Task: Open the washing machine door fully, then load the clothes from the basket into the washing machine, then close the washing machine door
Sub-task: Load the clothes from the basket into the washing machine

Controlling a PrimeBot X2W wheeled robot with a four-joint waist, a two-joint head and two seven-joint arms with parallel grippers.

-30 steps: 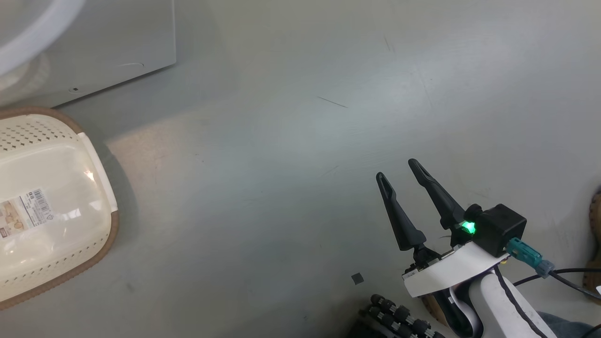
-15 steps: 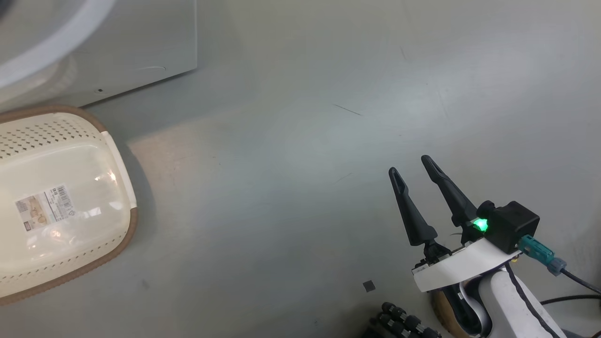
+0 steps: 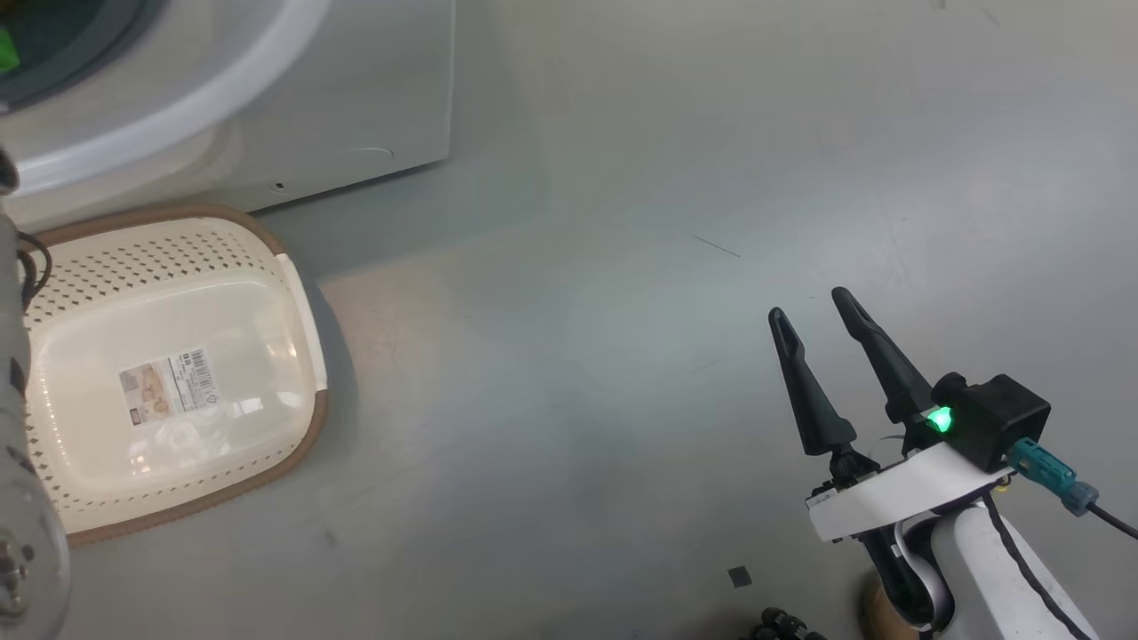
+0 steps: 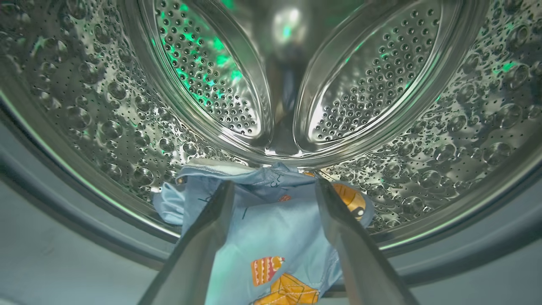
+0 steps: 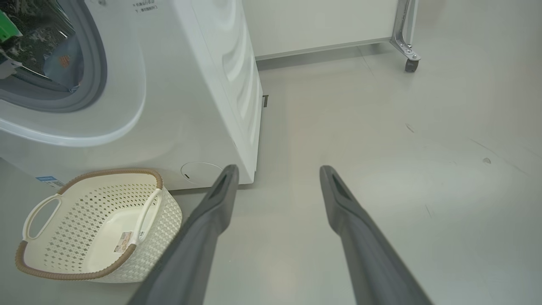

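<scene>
Clothes (image 4: pixel 271 228) lie across the front lip of the drum (image 4: pixel 402 76), between the spread fingers of the left gripper (image 4: pixel 273 184). Risk: fabric snags on withdrawal and drags out, or overhangs the grey seal (image 4: pixel 465 254) and fouls the washing machine door. Right gripper (image 3: pixel 809 303) spread, empty, over the floor; basket (image 3: pixel 313 418) empty.

Right claw (image 3: pixel 809 304): two long dark tapered fingers (image 3: pixel 811 404) with slotted tips. Black camera block (image 3: pixel 996 418), green LED (image 3: pixel 940 419), teal connector (image 3: pixel 1040 464), black cable (image 3: pixel 1116 524). White wrist plate (image 3: pixel 898 502). White forearm (image 3: pixel 982 587) with a black seam line. Left forearm (image 3: pixel 22 533) pale and glossy.
</scene>
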